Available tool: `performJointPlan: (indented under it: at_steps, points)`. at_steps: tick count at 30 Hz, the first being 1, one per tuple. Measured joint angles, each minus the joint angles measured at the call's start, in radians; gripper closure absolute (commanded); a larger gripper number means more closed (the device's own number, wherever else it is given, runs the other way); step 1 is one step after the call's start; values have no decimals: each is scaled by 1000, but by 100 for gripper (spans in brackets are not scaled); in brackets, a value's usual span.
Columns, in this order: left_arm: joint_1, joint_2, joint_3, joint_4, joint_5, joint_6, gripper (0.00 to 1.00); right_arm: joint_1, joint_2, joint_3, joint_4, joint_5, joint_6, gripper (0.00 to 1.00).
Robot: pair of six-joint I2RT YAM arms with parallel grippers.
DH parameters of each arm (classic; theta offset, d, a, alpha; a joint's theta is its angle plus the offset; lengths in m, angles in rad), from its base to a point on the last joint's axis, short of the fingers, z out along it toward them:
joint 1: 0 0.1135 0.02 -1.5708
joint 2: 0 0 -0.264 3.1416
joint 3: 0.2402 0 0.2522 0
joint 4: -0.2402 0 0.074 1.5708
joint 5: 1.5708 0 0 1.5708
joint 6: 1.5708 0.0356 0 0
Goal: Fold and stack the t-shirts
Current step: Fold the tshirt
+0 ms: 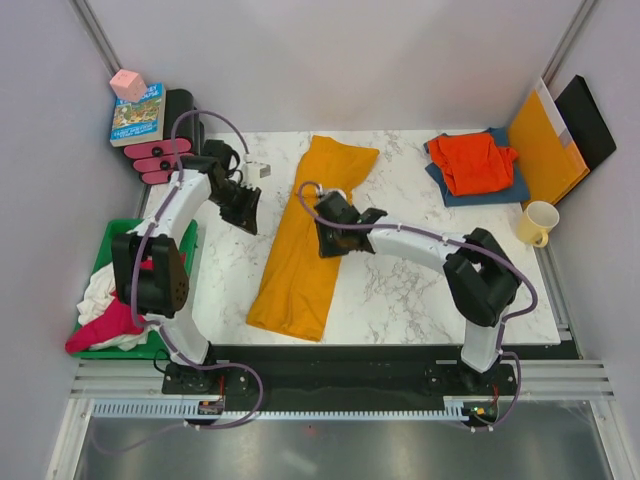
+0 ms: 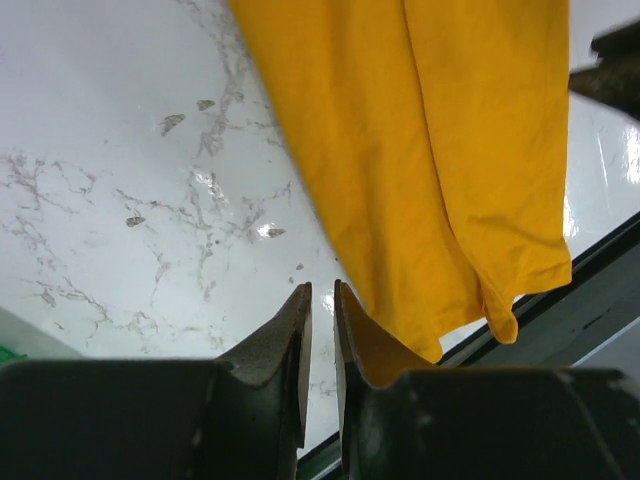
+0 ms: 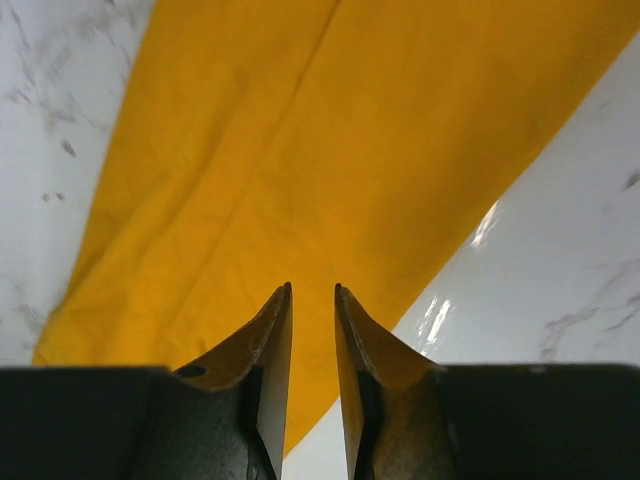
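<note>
The mustard-yellow t-shirt (image 1: 305, 240) lies on the marble table as a long narrow strip, folded lengthwise. My left gripper (image 1: 248, 220) hovers just left of it over bare marble; its jaws are almost together and empty (image 2: 322, 285), with the shirt's edge (image 2: 450, 170) beside them. My right gripper (image 1: 325, 245) is over the strip's middle, its jaws close together and empty (image 3: 312, 287) above the yellow cloth (image 3: 330, 150). A folded red-orange shirt (image 1: 472, 160) lies on a dark blue shirt (image 1: 500, 190) at the back right. White (image 1: 100, 290) and magenta (image 1: 100, 328) shirts sit in the bin.
A green bin (image 1: 110, 235) stands at the left edge. An orange-yellow folder (image 1: 545, 145) leans at the back right, with a yellow mug (image 1: 538, 222) in front of it. A book (image 1: 138, 115) and a pink cube (image 1: 128, 85) are at the back left.
</note>
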Motion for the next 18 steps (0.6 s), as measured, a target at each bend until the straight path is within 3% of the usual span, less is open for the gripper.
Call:
performJointPlan:
  at_steps: [5, 18]
  points:
    - [87, -3, -56, 77, 64, -60, 78, 37, -1, -194, 41, -3, 60, 69]
    - [82, -27, -143, 148, 91, -117, 79, 100, -101, -373, 163, 83, 177, 71]
